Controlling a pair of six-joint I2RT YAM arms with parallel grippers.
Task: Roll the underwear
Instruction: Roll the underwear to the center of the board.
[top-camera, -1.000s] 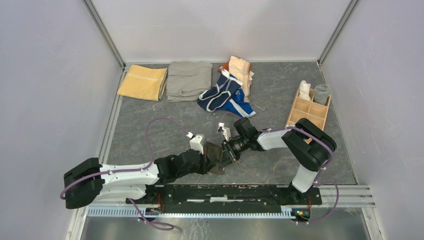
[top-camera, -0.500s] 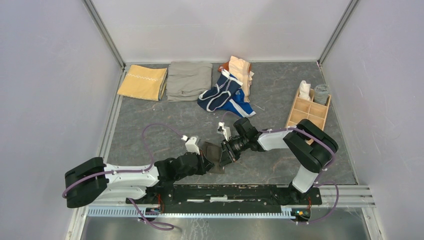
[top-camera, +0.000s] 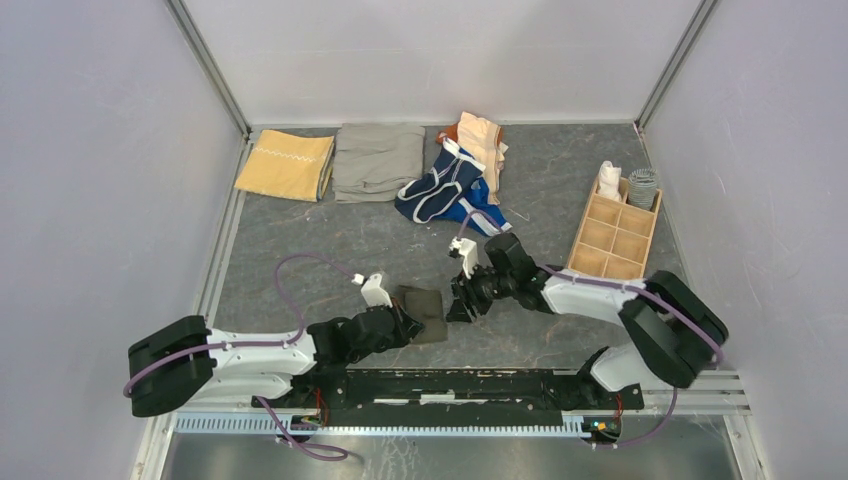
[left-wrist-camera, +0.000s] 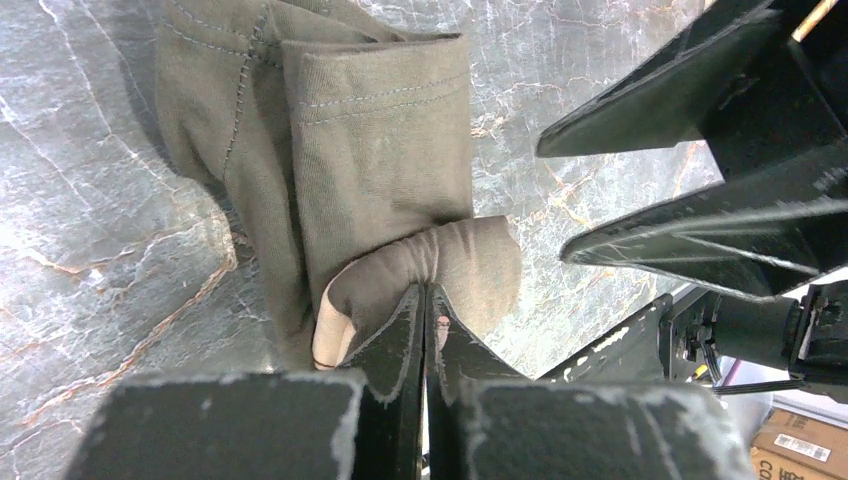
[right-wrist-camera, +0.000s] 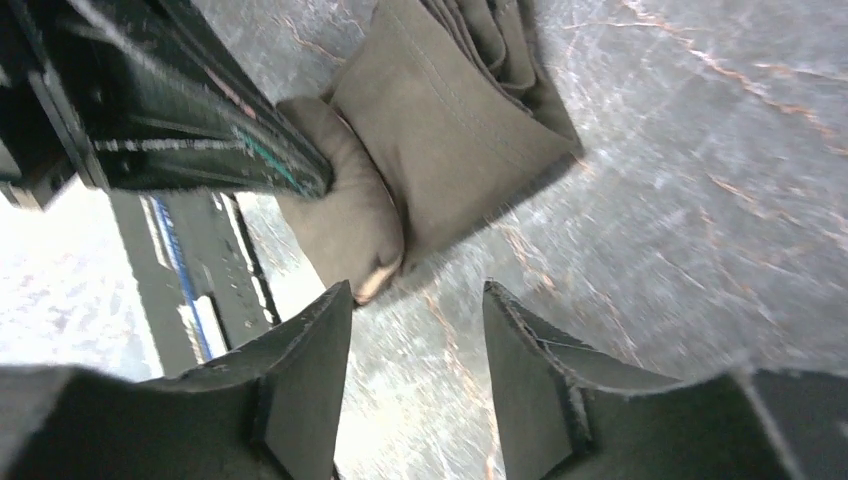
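Left wrist: left pincer (left-wrist-camera: 425, 292) on underwear (left-wrist-camera: 380, 150)

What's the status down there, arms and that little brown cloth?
Left gripper shut on the grey-brown underwear, pinching its folded edge. Right gripper open, empty, close beside. Navy briefs far back, not in the way.

The left arm (top-camera: 250, 350) and right arm (top-camera: 590, 295) share white links, black joints and purple cables (top-camera: 285, 272).

Overhead looks down from behind your bases; each wrist camera sits tight behind its own fingers (right-wrist-camera: 300, 390), both facing the grey-brown underwear (left-wrist-camera: 380, 170) just beyond the tips.
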